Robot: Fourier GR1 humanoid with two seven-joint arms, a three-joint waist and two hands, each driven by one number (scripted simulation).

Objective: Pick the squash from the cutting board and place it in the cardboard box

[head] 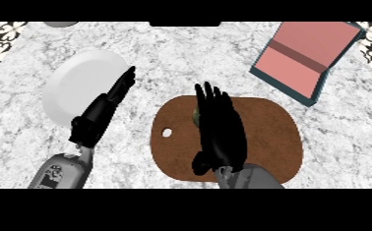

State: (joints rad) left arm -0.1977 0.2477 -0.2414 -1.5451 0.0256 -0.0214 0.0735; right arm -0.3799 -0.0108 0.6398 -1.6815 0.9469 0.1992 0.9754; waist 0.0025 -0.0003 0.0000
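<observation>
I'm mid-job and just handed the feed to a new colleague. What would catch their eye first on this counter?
Probably the right hand, black, spread flat over the brown cutting board at centre, nearly hiding the greenish squash that peeks out at its left edge. Next, the box with its pink inside at upper right. Then the left hand, fingers straight, lying across the edge of the white plate at left.

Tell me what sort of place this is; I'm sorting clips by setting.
Probably a kitchen counter: a marbled top carrying a wooden cutting board, a white plate and an open box.
</observation>
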